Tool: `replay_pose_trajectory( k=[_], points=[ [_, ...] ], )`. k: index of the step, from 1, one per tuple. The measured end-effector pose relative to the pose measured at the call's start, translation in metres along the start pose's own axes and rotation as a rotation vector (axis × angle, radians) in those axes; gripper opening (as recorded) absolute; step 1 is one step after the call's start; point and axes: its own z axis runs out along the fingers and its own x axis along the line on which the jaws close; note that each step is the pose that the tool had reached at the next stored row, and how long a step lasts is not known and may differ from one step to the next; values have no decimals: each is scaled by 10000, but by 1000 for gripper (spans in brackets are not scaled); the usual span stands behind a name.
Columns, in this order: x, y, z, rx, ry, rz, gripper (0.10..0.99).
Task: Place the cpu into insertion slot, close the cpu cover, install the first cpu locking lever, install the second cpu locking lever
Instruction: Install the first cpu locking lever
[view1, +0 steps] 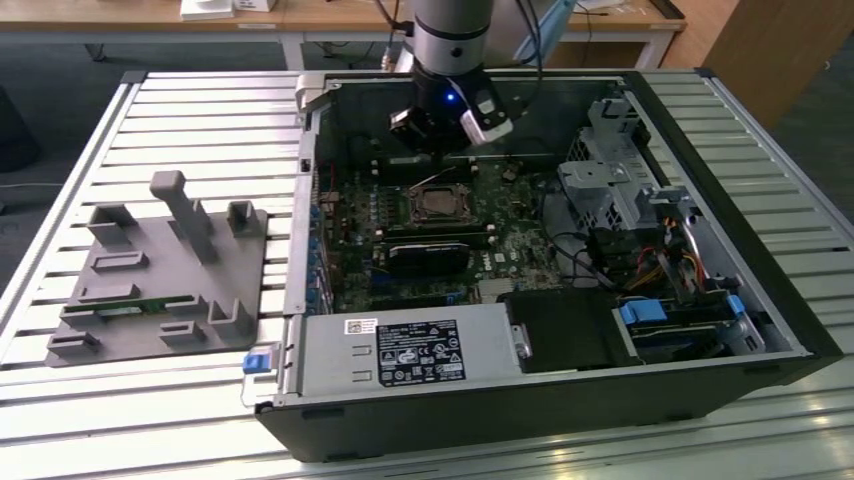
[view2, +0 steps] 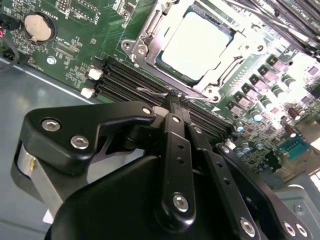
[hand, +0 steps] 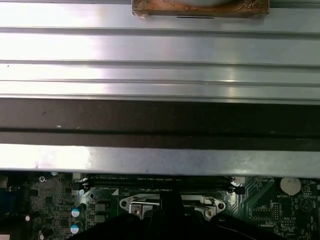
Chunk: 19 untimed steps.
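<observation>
In the exterior view my gripper (view1: 447, 148) hangs inside the open computer case (view1: 694, 330), just behind the insertion slot (view1: 438, 205). In the second wrist view the cpu (view2: 200, 42) lies flat in the slot. The silver cpu cover (view2: 150, 42) is folded down around it. My black fingers (view2: 172, 127) are pressed together, and the gripper (view2: 172, 102) is shut. Its tip touches the end of a thin wire locking lever (view2: 152, 91) at the socket's edge. Whether the wire is pinched between the fingers is unclear. In the first wrist view the socket frame (hand: 132, 204) shows beside the gripper (hand: 170, 200).
Long black memory slots (view2: 130, 80) run right beside the fingertips. A coin battery (view2: 37, 27) sits on the green board. A grey fixture plate (view1: 160, 270) lies at the exterior view's left. The power supply (view1: 400, 355) and drive cage (view1: 614, 180) flank the board.
</observation>
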Motion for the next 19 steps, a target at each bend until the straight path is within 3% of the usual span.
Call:
replay_pose_trajectory(
  k=[19],
  points=[
    [-84, 22, 77, 2, 1, 0, 106]
  ],
)
